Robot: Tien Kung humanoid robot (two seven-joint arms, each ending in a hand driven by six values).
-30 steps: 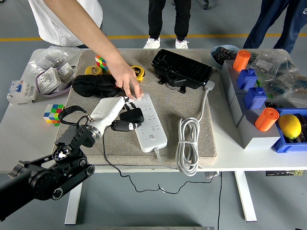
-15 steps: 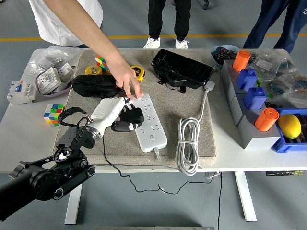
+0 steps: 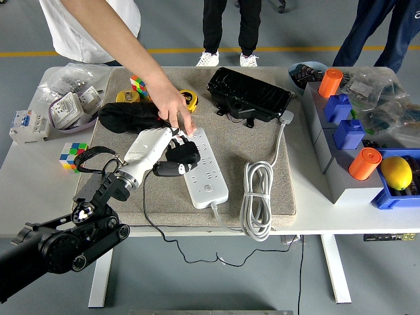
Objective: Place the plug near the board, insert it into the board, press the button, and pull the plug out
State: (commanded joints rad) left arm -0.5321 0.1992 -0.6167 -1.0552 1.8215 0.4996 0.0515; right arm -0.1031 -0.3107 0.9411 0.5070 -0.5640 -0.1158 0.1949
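Observation:
A white power strip (image 3: 206, 169) lies lengthwise on the grey mat (image 3: 262, 141), its cord leaving at the near end. My left hand (image 3: 152, 149), white with black fingers, comes in from the lower left and is shut on a black plug (image 3: 178, 160). The plug sits at the strip's left edge, partly over its sockets, and its thin black cable (image 3: 146, 213) trails off the table's front edge. A person's hand (image 3: 172, 108) reaches from the far side, with its fingertips resting on the strip's far end just above my hand. My right hand is out of the picture.
A coiled white cable (image 3: 257, 198) lies right of the strip and a black case (image 3: 249, 96) behind it. A black pouch (image 3: 128, 118), a yellow tape measure (image 3: 188, 98) and a puzzle cube (image 3: 73, 156) are at the left. Grey and blue bins with orange cylinders (image 3: 364, 163) and a lemon (image 3: 396, 172) stand right.
My left hand has lifted the plug a little. The person's hand has stayed on the strip's far end.

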